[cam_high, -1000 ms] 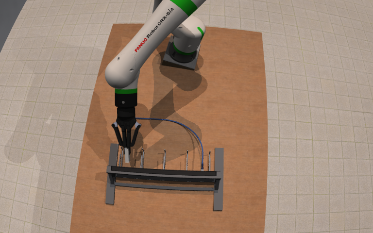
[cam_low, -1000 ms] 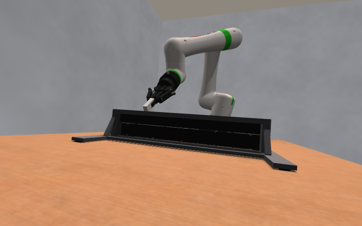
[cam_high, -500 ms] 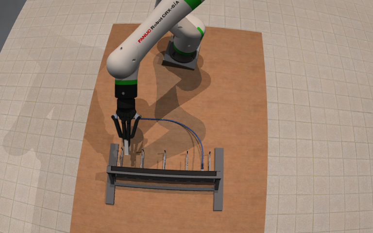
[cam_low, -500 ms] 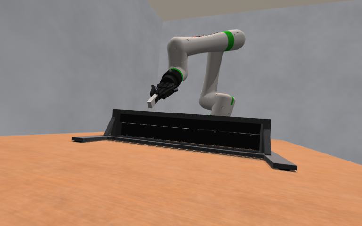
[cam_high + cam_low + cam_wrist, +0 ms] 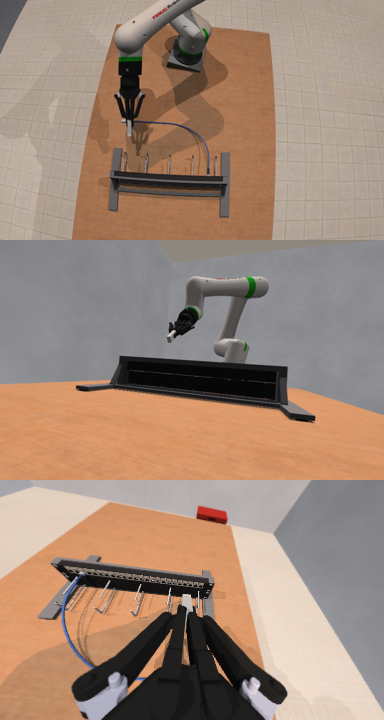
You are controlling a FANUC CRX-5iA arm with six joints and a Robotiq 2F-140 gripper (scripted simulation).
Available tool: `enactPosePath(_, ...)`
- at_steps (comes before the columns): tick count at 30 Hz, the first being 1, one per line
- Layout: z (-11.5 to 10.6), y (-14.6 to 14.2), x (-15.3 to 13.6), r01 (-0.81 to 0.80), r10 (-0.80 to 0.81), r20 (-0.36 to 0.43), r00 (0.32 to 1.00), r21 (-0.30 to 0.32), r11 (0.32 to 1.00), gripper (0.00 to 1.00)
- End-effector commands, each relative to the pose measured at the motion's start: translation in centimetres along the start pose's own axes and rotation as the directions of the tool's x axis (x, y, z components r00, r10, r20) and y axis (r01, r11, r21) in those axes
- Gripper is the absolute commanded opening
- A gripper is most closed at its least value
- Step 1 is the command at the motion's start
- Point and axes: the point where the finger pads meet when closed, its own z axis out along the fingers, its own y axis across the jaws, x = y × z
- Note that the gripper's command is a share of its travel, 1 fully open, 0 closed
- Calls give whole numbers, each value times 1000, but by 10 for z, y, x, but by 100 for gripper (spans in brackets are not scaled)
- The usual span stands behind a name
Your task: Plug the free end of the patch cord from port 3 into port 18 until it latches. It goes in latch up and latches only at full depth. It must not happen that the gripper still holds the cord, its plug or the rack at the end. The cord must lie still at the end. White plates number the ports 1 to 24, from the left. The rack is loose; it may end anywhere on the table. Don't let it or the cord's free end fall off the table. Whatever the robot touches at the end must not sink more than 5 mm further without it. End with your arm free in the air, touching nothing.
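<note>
The dark rack (image 5: 169,180) (image 5: 198,362) (image 5: 56,605) stands on the table with its ports facing the arm. The blue patch cord (image 5: 201,138) (image 5: 63,611) runs from a port near the rack's left end, as the wrist view shows it, in a wide arc. Its free plug (image 5: 123,121) lies at the left in the top view, apart from the rack. My gripper (image 5: 129,131) (image 5: 170,337) (image 5: 185,600) is shut and empty, its pale fingertips together. It hangs above the table, over the cord just behind the plug in the top view. Port 18's number cannot be read.
Several metal hooks (image 5: 169,164) (image 5: 138,593) stick out from the rack towards the arm. The table's left edge in the top view is not far from the free plug. A red box (image 5: 212,515) is beyond the table's far end.
</note>
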Motion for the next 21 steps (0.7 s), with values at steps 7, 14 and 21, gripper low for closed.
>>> enactPosePath(7,-7,0,1,0,0,-1,1000,0,1000,0)
enactPosePath(14,-4,4,6,4,-4,1,1000,3,1000,0)
enactPosePath(21,4,16,22,16,-16,6,1000,11,1000,0)
